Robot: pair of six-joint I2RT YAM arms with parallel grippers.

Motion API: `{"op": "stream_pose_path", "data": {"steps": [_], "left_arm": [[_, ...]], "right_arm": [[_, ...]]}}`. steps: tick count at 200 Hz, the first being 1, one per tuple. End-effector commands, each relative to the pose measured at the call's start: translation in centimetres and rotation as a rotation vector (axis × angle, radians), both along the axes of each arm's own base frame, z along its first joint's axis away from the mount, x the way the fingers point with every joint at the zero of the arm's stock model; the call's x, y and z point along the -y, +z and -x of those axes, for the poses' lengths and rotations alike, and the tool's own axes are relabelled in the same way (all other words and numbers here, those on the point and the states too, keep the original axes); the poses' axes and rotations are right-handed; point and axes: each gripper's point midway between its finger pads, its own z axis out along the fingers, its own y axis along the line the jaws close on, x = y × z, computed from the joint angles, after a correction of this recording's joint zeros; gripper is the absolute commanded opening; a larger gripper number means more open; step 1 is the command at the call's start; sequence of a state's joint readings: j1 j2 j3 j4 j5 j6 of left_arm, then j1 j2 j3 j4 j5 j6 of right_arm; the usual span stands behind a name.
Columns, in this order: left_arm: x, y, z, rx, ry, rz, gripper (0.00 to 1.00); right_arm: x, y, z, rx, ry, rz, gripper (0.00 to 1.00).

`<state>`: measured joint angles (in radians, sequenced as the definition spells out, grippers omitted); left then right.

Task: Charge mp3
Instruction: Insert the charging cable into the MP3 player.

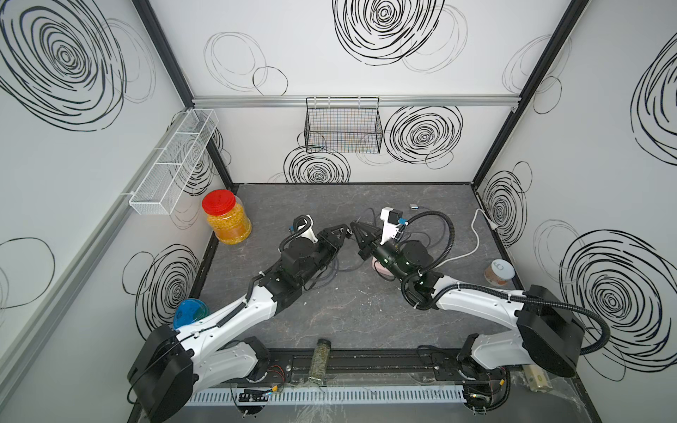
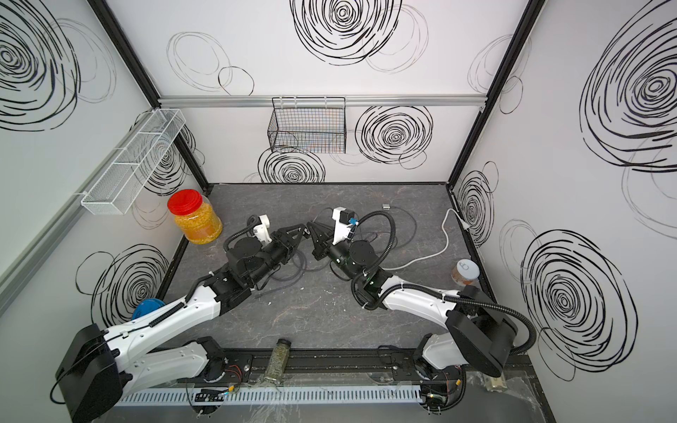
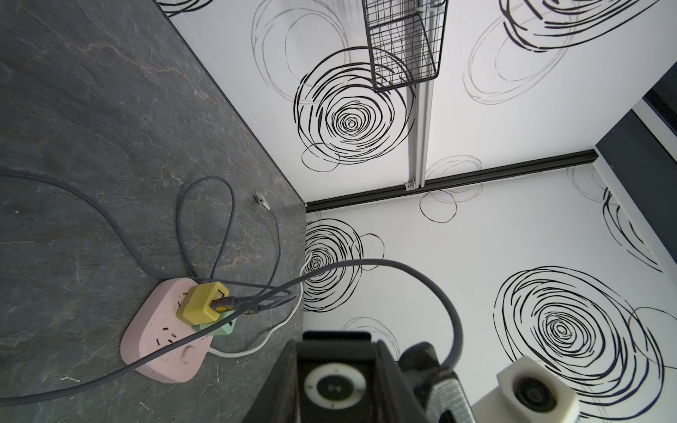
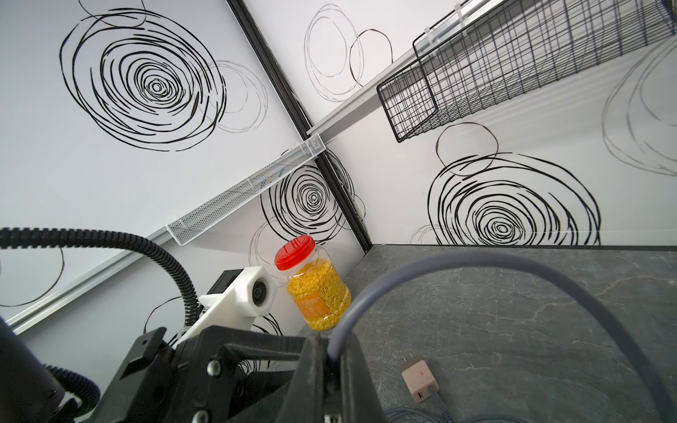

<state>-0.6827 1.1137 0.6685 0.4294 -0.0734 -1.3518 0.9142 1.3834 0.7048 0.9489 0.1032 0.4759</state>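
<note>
The small black mp3 player with silver control wheel (image 3: 335, 386) is clamped in the left tool (image 1: 343, 231) above the dark marbled surface (image 1: 348, 311), its port seemingly presented to the right tool (image 1: 357, 229), pinched shut on the grey charging cable (image 4: 476, 263).

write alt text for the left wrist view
A small dark mp3 player with a round silver control wheel sits clamped in the left pincer. Beyond it on the grey table, a pink power strip carries a yellow charger and a green charger, and a grey cable arcs through the air toward the pincer.
</note>
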Motion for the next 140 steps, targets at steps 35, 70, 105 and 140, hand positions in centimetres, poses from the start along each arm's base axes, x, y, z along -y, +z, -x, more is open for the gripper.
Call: {"op": "stream_pose_path", "data": {"steps": [35,70,105,140], "left_arm": [[-0.1,2.7,0.1,0.082,0.011,0.078,0.20],[-0.3,3.8,-0.1,0.104,0.030,0.093,0.20],[0.0,4.8,-0.3,0.125,0.022,0.101,0.20],[0.7,5.6,-0.4,0.143,0.004,0.117,0.19]], "right_arm": [[-0.1,-1.4,-0.1,-0.005,-0.014,0.068,0.00],[-0.6,-2.4,0.0,-0.019,-0.009,0.112,0.00],[-0.6,-2.9,0.1,-0.020,-0.014,0.138,0.00],[-0.9,-3.3,0.0,-0.023,-0.005,0.144,0.00]]}}
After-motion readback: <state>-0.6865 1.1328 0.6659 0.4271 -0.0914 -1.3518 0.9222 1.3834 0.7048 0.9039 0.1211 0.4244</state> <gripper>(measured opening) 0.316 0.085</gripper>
